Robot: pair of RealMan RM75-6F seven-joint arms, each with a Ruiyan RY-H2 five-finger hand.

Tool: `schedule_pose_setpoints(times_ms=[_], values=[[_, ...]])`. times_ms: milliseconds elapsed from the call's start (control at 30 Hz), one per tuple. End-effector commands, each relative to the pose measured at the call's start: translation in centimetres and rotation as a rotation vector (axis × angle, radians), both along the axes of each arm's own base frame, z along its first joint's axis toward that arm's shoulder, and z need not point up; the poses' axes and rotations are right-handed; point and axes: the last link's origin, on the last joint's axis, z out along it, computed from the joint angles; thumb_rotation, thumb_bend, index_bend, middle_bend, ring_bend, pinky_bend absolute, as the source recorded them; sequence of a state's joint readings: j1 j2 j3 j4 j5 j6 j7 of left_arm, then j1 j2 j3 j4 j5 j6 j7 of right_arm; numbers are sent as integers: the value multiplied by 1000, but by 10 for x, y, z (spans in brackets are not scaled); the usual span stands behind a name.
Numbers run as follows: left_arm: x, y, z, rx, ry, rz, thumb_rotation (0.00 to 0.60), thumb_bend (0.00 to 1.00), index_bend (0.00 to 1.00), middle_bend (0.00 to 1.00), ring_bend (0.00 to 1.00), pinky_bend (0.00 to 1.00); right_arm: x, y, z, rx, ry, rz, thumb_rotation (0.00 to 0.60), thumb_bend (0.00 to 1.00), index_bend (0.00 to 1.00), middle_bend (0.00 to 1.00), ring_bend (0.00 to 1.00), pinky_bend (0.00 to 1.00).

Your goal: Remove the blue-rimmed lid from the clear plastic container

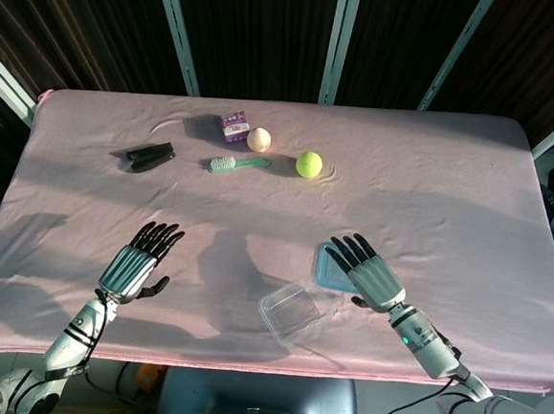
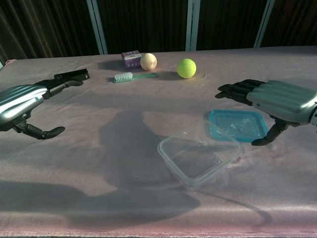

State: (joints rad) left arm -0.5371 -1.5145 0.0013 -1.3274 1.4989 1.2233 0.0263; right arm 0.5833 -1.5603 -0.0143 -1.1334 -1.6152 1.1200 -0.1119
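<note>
Blue-rimmed clear plastic lid (image 2: pixel 237 125) lies flat on the pink cloth-covered table (image 1: pixel 452 182), off its container and just beside the far-right corner of it. Clear rectangular plastic container (image 2: pixel 199 153) sits open, empty, near the front edge of the table, turned at an angle; in the head view it shows at (image 1: pixel 289 311), with the lid (image 1: pixel 334 267) beyond it to the right.

Right hand (image 2: pixel 277 102): palm down, fingers spread and stretched forward, holding nothing. It hangs above the right side of the lid, thumb lowered beside the lid's near-right edge; whether the thumb tip touches the rim is hard to tell from either view. Head view shows the same hand (image 1: pixel 368 274) covering the lid's right part.

Left hand (image 1: pixel 138 267): well apart from the container, out over the left of the table, fingers extended and slightly apart, empty. Chest view shows it (image 2: pixel 23 100) at the frame's left edge, thumb hooked below.

Far side of the table, in a loose row: black stapler (image 1: pixel 149 156), teal-handled brush with white bristles (image 1: pixel 236 164), small purple box (image 1: pixel 233 125), pale beige ball (image 1: pixel 259 139), yellow-green tennis ball (image 1: pixel 308 163).
</note>
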Motion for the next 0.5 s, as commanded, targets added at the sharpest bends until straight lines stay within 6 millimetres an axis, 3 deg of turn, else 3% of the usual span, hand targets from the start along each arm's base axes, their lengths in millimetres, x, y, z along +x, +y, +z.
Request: schedule_pose_setpoints(times_ms=[33,167,333,500], values=[[-7,-9,12,1,2,23,600,324,0,0,0,0,-8,22,17,56,15,-37,600,127,0,13,0,0],[-26,-36,44,-14,86,116,600,325,0,0,0,0,-19,48,54,25,-4,-114,600,117,0,0,0,0],[-59,-83,92,103,166,266,600,326,0,0,0,0,-45,99,116,-238,1,-236,600,117,0,0,0,0],[-83,-114,116,233,128,343,600,345,0,0,0,0,-72,147,152,-441,-14,-420,600,117,0,0,0,0]])
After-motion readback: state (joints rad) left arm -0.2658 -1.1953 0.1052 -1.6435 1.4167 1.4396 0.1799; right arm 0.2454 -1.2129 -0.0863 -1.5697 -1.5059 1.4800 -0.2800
